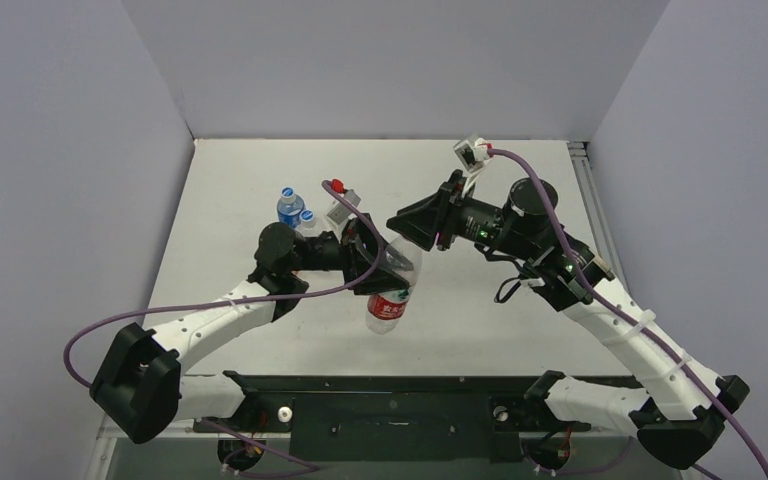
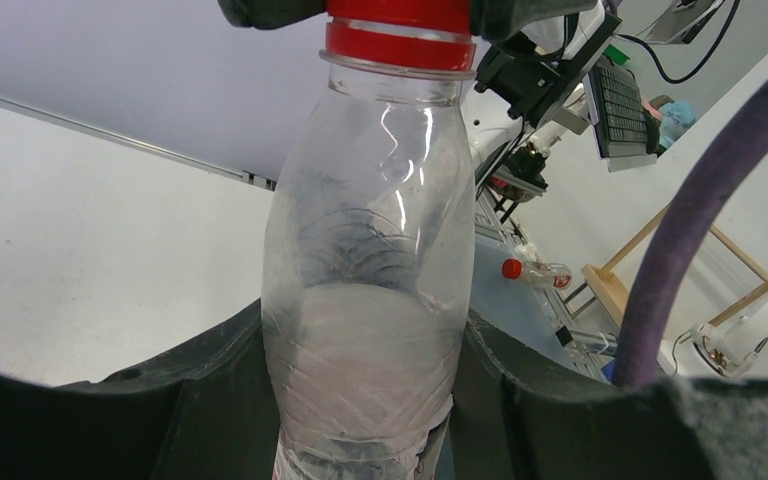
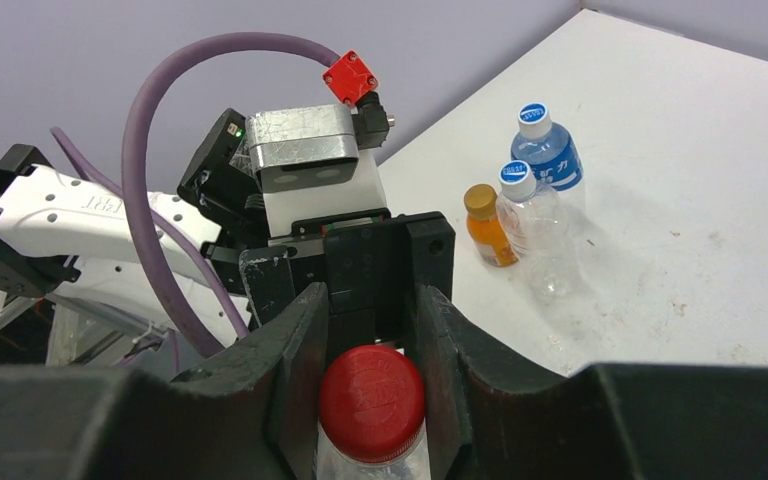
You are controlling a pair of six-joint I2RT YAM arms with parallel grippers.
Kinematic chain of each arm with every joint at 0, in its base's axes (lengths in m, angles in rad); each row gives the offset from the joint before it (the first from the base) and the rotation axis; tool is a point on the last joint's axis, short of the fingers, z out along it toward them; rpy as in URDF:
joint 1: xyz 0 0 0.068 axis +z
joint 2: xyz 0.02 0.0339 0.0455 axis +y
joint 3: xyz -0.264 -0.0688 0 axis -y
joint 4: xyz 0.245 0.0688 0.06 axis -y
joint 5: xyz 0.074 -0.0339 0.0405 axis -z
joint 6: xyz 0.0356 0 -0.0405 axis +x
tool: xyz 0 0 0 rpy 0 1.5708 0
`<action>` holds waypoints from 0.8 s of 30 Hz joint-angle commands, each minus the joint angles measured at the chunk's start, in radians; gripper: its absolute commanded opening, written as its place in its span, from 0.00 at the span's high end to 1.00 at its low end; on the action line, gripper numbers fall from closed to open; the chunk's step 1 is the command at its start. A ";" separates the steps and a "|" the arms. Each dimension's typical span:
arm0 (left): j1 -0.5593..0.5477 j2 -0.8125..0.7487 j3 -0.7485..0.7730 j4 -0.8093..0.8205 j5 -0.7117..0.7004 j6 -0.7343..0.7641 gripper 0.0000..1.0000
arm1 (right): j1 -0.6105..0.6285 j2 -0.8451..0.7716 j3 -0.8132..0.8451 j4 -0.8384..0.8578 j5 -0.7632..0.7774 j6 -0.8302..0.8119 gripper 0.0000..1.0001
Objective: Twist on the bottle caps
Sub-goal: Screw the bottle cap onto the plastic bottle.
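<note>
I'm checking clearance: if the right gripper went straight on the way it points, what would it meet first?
The red cap, clamped in the right gripper, atop the clear bottle. Beyond them seems the wrist block of the left gripper, though depth is unclear.

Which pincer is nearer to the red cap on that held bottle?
Right. The right pincer is clamped on the red cap itself; the left pincer grips the bottle around its body, away from the cap.

Red cap (image 3: 371,402) sits on the clear bottle (image 1: 392,290) (red ring beneath); two blue-and-white caps (image 3: 532,115) and a gold cap (image 3: 480,197) top upright bottles (image 3: 550,160) clustered on the tabletop (image 3: 700,230).
</note>
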 commanded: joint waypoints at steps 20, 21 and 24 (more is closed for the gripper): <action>-0.175 -0.190 0.087 -0.503 -1.071 0.556 1.00 | 0.094 0.040 0.137 -0.285 0.525 0.094 1.00; -0.196 -0.190 0.098 -0.509 -1.111 0.611 1.00 | 0.108 0.050 0.156 -0.315 0.551 0.103 1.00; -0.291 -0.171 0.120 -0.505 -1.309 0.712 1.00 | 0.147 0.099 0.200 -0.376 0.673 0.150 1.00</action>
